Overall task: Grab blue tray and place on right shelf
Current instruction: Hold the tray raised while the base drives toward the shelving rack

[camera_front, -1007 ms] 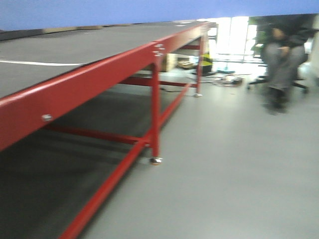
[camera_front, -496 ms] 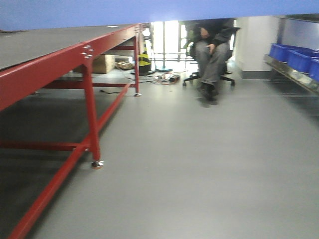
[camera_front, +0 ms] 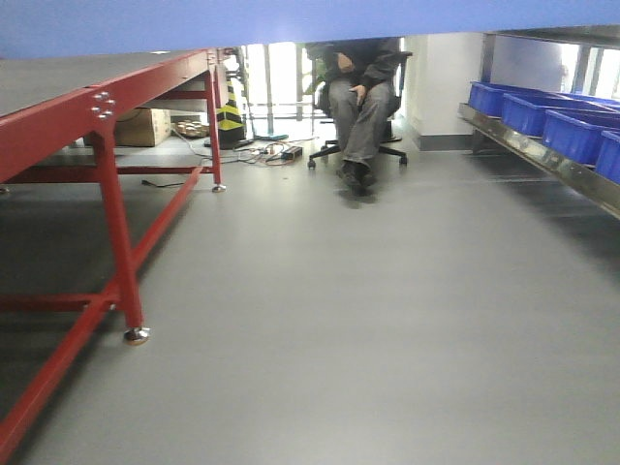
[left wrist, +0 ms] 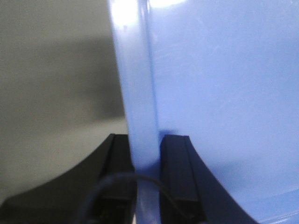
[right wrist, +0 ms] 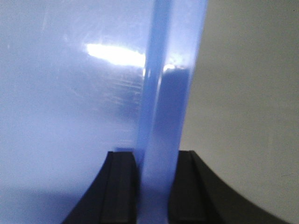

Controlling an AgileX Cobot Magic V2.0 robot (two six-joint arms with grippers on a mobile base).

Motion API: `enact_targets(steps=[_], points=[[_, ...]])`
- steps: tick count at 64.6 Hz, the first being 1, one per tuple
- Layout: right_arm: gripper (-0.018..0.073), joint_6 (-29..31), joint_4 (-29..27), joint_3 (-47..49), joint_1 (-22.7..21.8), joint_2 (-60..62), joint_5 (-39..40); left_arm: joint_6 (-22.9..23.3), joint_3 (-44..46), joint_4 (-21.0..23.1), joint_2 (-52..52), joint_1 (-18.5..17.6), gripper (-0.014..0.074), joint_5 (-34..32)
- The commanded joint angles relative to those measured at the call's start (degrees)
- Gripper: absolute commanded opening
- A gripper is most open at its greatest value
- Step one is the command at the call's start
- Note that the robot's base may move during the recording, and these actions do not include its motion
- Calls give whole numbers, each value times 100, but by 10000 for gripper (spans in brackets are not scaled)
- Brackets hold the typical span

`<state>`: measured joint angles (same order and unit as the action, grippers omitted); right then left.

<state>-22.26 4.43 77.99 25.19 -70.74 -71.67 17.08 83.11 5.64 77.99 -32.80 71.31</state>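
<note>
Red-framed table (camera_front: 60,124), seated person (camera_front: 360,105) (face hidden), dark blue bins (camera_front: 531,112), cardboard box (camera_front: 145,127)

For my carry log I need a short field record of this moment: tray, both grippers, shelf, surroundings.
tray: blue tray, band across top of front view
left gripper: fingers shut on tray rim
right gripper: fingers shut on tray rim
right shelf: right of front view, holds dark blue bins
left side: red-framed table
ahead: seated person
</note>
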Motion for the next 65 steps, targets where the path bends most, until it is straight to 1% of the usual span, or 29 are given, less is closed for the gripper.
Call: enact_targets(steps=[1, 65], points=[[57, 137, 28, 162, 2, 131, 369, -207, 191, 248, -189, -91, -48, 200], [57, 137, 28, 162, 2, 131, 351, -207, 191, 258, -189, -91, -48, 200]])
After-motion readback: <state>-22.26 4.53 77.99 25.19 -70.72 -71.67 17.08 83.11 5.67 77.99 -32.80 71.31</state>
